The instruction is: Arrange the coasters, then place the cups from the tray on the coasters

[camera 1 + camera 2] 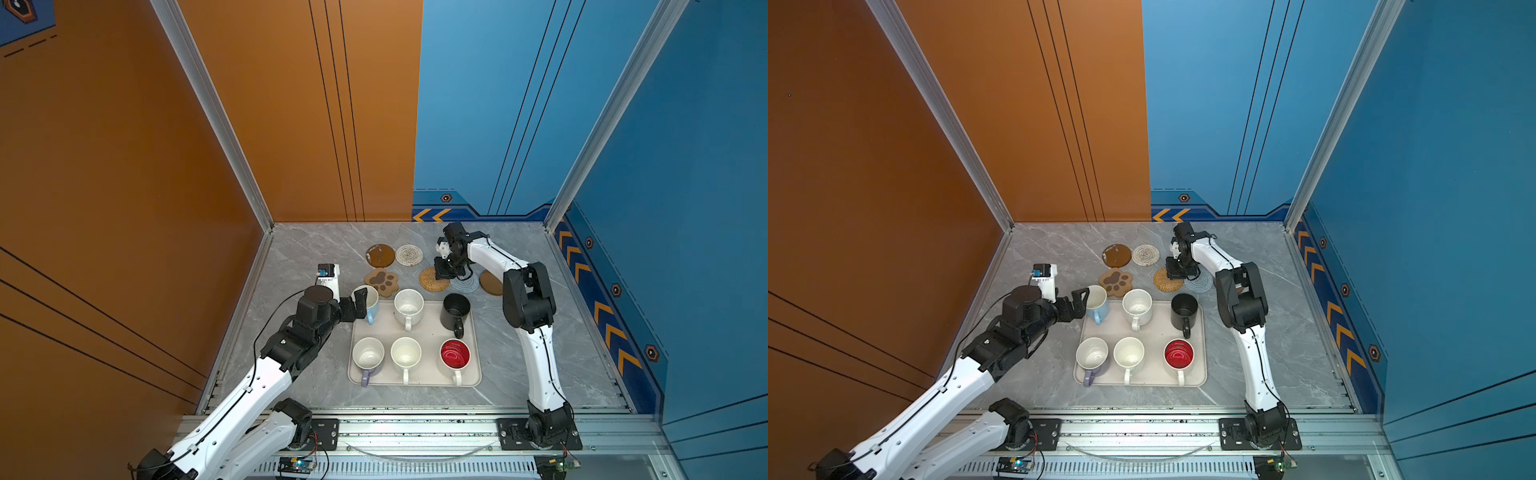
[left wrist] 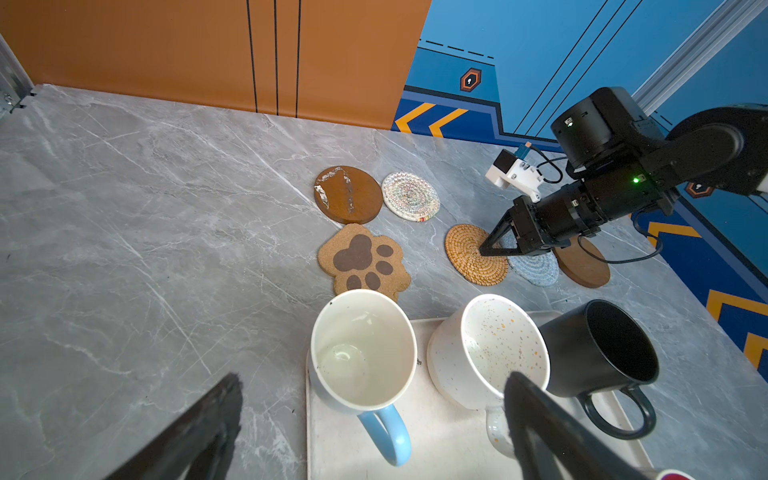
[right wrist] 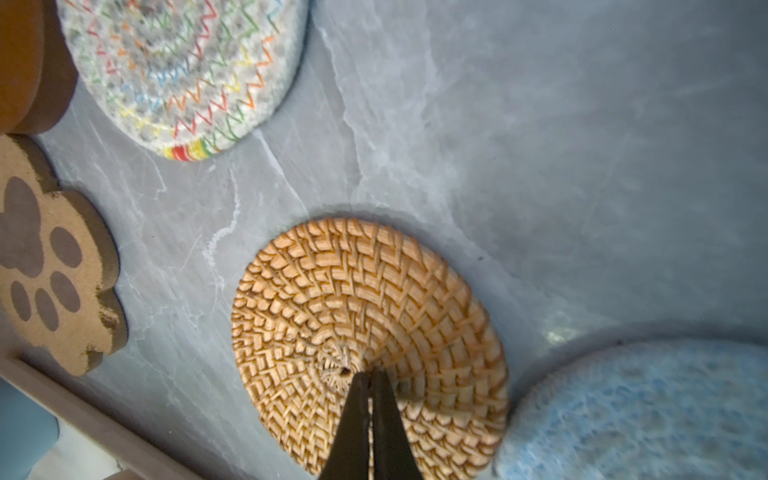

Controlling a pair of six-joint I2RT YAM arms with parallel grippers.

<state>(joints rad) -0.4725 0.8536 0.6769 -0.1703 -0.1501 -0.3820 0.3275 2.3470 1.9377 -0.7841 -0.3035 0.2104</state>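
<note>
- Tabletop (image 1: 299,257): grey marble, orange and blue walls (image 1: 291,124); six coasters (image 1: 409,254) behind tray (image 1: 415,383).
- Tray carries six cups (image 1: 408,307).
- Left tool (image 1: 1080,303) gapes beside light blue cup (image 2: 361,357); right tool (image 3: 369,376), tips together, on rattan coaster (image 3: 353,299).

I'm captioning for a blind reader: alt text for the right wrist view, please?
The shut right gripper touches the tan rattan coaster near its centre, on a grey marble table. Around it lie a white woven coaster, a paw-shaped coaster and a grey-blue woven coaster.
</note>
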